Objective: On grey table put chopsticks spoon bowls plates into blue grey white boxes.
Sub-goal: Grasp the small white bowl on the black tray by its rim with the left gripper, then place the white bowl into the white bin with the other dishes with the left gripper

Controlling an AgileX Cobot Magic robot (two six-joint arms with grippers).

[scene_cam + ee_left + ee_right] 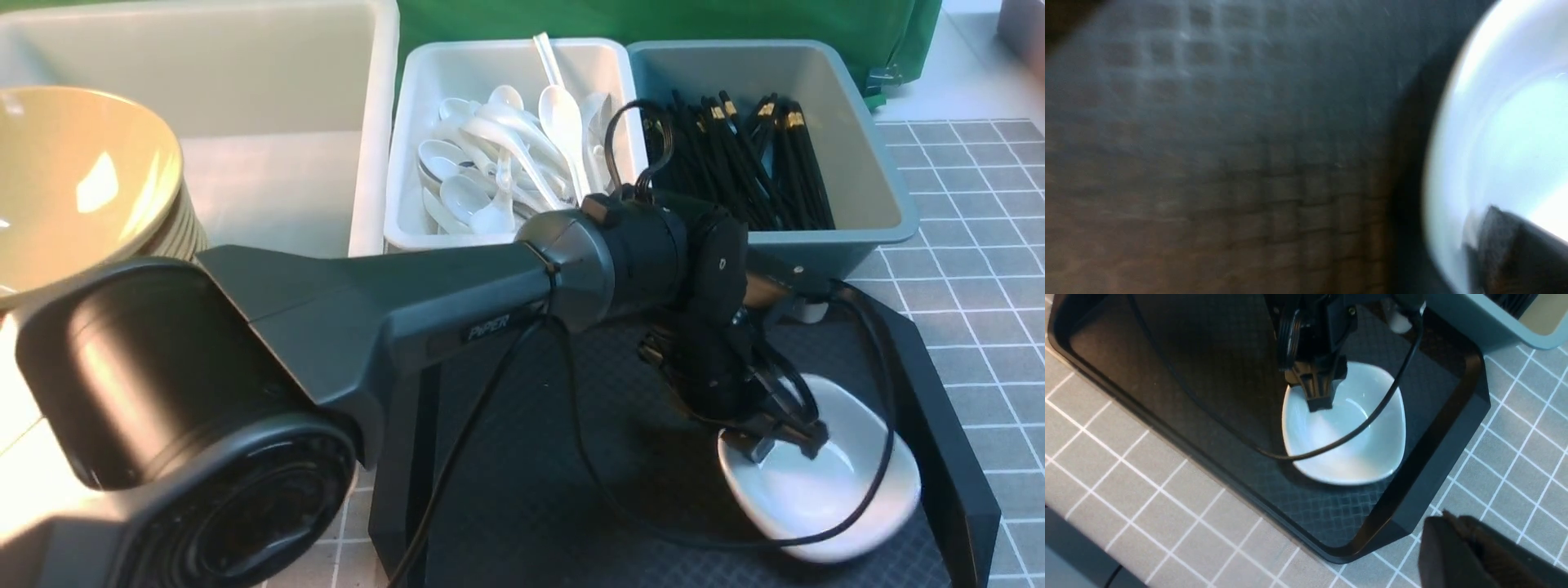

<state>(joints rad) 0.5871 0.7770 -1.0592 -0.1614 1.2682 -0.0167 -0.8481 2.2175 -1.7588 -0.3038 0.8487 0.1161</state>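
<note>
The grey table (980,269) carried the black tray (522,490). In the tray, close to its right wall, lay the small white plate (849,482). My left pincer (775,441) gripped its rim, one finger (1319,401) inside the dish. My right pincer (1447,531) hung closed above the table.

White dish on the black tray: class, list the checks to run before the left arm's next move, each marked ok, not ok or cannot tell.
1. Left jaws at the dish rim: ok, one sits inside it.
2. Grip closed firmly: cannot tell.
3. Cable clear of the dish: not ok, it loops across it.
4. Room in the big white tub: ok, bare floor beside the stacked bowls.
5. Right jaws out of the way: ok, shut, away from the dish and off the tray.
</note>
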